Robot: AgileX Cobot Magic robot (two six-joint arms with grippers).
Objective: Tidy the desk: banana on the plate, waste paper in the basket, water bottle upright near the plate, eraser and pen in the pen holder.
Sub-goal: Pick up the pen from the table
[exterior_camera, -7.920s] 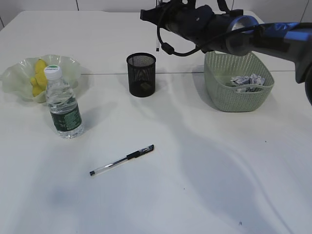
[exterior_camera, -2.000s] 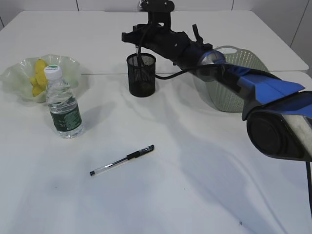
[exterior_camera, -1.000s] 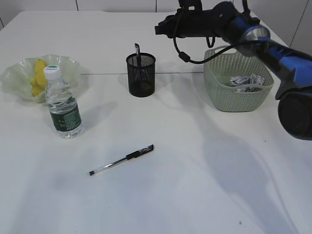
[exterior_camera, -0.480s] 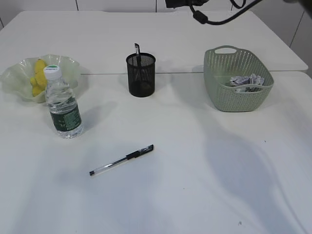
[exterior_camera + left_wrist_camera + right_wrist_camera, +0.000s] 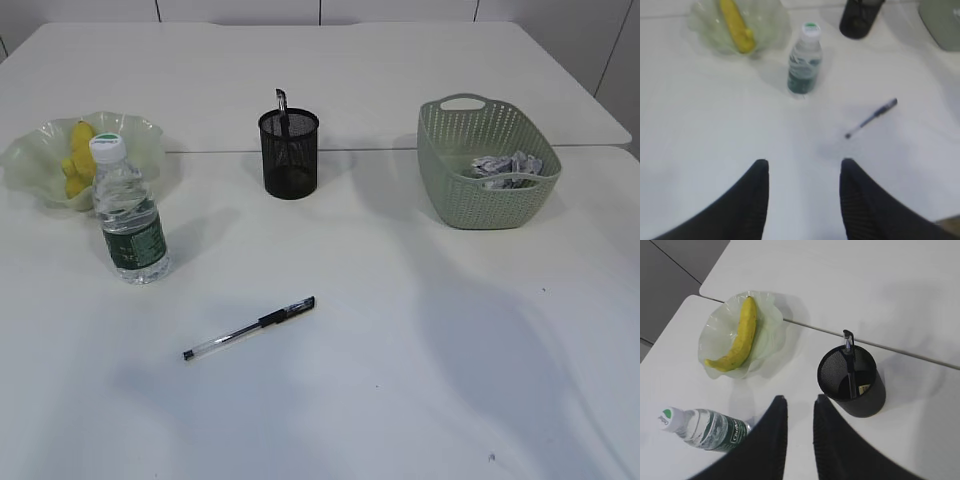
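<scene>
It looks like an office or a lab: a big plain white tabletop (image 5: 400, 400), and white wall panels (image 5: 240, 10) behind it.

White tables (image 5: 420, 400) pushed together (seam between them), pale panelled wall (image 5: 240, 10), soft even light

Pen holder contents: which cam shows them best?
Right wrist view: it looks down into the pen holder, showing a pen upright inside and a small pale item at the bottom. Exterior view shows the holder side-on through mesh; left wrist view crops it at the top edge.
</scene>
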